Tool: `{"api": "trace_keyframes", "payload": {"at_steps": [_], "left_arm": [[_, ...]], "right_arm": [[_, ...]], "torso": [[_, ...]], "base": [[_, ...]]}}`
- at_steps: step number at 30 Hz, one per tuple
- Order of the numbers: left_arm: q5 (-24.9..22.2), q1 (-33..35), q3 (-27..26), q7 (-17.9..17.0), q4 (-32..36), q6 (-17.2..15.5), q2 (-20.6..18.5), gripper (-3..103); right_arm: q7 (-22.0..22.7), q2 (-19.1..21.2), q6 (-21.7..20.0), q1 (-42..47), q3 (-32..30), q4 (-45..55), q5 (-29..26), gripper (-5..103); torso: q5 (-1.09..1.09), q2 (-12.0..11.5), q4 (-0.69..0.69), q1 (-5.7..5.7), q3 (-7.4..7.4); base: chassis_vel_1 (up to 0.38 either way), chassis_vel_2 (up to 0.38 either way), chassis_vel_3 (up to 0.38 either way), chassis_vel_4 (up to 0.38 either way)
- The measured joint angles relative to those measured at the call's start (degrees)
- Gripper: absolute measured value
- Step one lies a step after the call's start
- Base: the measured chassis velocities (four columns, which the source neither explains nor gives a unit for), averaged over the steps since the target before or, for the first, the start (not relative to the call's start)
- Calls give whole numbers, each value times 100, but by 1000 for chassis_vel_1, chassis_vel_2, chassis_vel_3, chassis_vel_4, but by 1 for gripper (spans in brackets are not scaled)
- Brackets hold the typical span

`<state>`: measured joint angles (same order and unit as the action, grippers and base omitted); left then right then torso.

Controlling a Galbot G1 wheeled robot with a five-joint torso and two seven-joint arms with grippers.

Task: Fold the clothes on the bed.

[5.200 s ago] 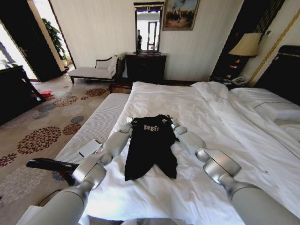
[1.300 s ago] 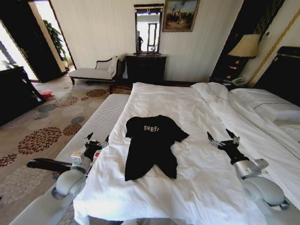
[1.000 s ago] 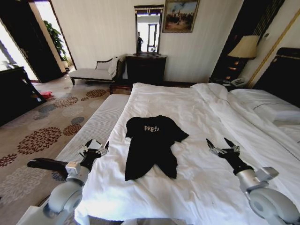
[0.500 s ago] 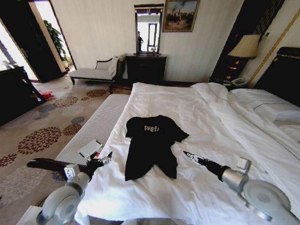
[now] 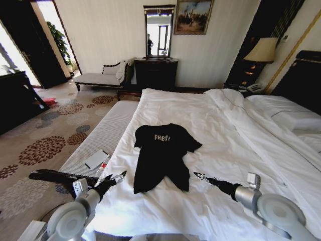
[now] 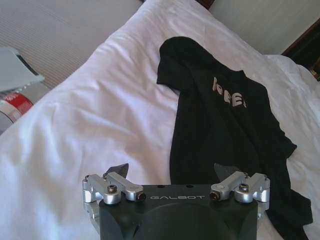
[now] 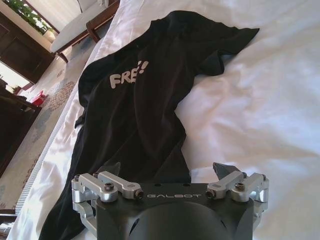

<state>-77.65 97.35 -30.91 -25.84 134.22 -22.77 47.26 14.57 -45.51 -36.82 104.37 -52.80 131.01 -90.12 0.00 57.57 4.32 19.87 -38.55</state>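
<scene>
Both arms have swung inward; T-shirt (image 5: 161,155) lies between their open jaws.

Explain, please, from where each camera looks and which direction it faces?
Head view: from the robot's head, looking forward and down over the bed; both arms show, left end effector and right end effector flanking the T-shirt.
Left wrist view: on the left arm, facing the T-shirt; its open end effector shows.
Right wrist view: on the right arm, facing the T-shirt's hem; its open end effector shows.
Shared: the T-shirt and white bed.
</scene>
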Motion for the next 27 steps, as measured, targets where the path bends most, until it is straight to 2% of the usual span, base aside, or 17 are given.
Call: {"api": "trace_keyframes", "payload": {"at_steps": [2, 13, 17, 27], "left_arm": [[-126, 31, 84, -1, -45, -83, 18, 96], [-124, -21, 457, 184, -158, -208, 237, 88], [-169, -115, 589, 199, -233, -255, 355, 80], [-111, -253, 894, 189, -438, -279, 512, 74]], "right_arm": [[2, 5, 18, -22, -9, -4, 65, 100], [1, -14, 57, -61, 8, -7, 266, 100], [10, 5, 58, -112, 23, -5, 304, 100], [51, 58, 64, -172, 29, -26, 329, 100]], "torso": [[0, 0, 0, 0, 0], [0, 0, -1, 0, 0], [0, 0, 0, 0, 0], [0, 0, 0, 0, 0]], "base": [[0, 0, 0, 0], [0, 0, 0, 0], [0, 0, 0, 0], [0, 0, 0, 0]]}}
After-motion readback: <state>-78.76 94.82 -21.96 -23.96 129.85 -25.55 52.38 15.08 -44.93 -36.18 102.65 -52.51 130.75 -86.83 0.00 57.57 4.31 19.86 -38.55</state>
